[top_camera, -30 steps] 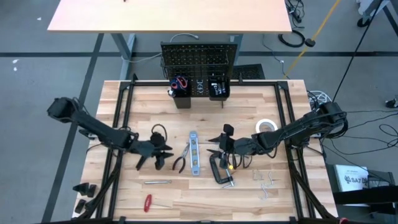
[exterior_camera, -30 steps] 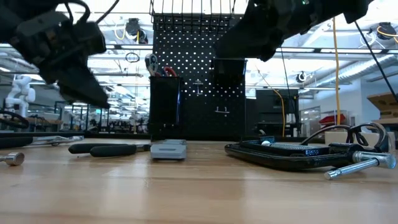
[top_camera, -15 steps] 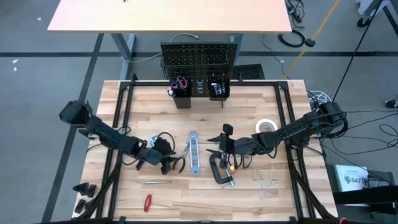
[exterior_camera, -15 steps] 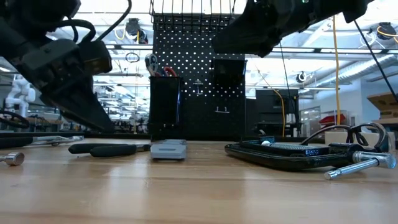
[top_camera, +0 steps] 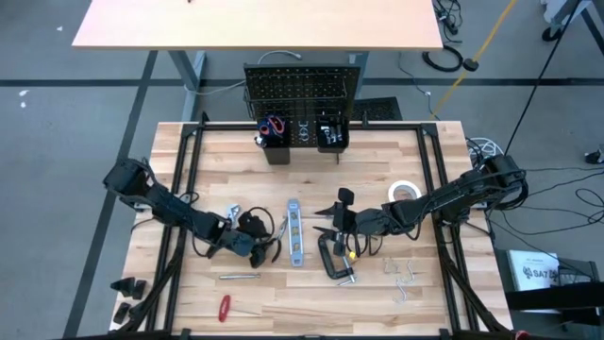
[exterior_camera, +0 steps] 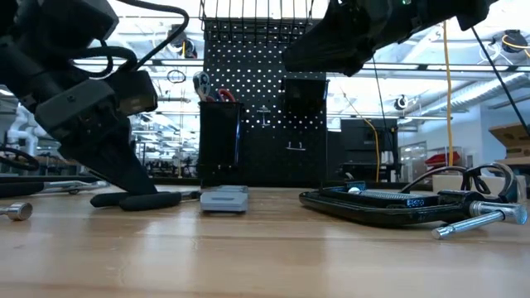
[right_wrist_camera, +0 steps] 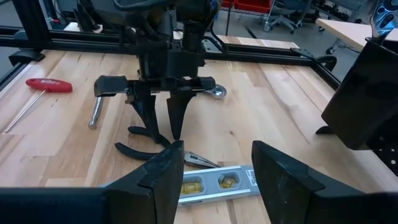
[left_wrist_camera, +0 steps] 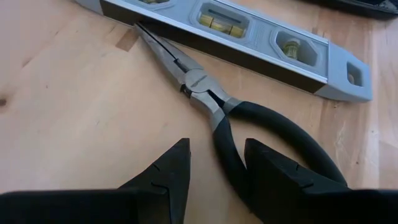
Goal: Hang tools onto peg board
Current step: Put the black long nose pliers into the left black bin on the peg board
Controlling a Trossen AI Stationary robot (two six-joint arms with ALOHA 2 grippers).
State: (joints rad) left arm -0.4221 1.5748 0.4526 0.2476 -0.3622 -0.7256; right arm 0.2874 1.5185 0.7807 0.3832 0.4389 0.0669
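Note:
The black-handled pliers [top_camera: 276, 249] [left_wrist_camera: 208, 102] lie flat on the table beside the blue-silver level [top_camera: 294, 232] [left_wrist_camera: 249, 31]. My left gripper [top_camera: 262, 247] [left_wrist_camera: 217, 168] is open and tipped down over the pliers' handles. One handle [left_wrist_camera: 225, 152] runs between its fingers. My right gripper [top_camera: 327, 221] [right_wrist_camera: 214, 171] hangs open above the table, over the far end of the black C-clamp [top_camera: 335, 260] [exterior_camera: 389, 203]. The peg board [top_camera: 302, 93] [exterior_camera: 273, 108] stands upright at the far edge. Red-handled scissors [top_camera: 274, 125] stick out of its left bin [exterior_camera: 219, 141]. My left gripper comes down slanting from the table's left, its fingers [right_wrist_camera: 176, 121] on either side of one pliers handle [left_wrist_camera: 225, 152]. I cannot tell whether a finger touches the handle. The pliers lie flat on the table.
A red screwdriver [top_camera: 225, 307] [right_wrist_camera: 50, 85] and a silver tool [top_camera: 239, 277] lie near the front left. A white tape roll [top_camera: 404, 192] sits at the right, loose metal hooks [top_camera: 404, 279] at the front right. Black frame rails [top_camera: 179, 189] run along the table's sides.
My left gripper has sunk toward the table and gone toward the right edge, onto the pliers, until its fingers stand either side of one handle. Its opening looks the same. The pliers have not moved.

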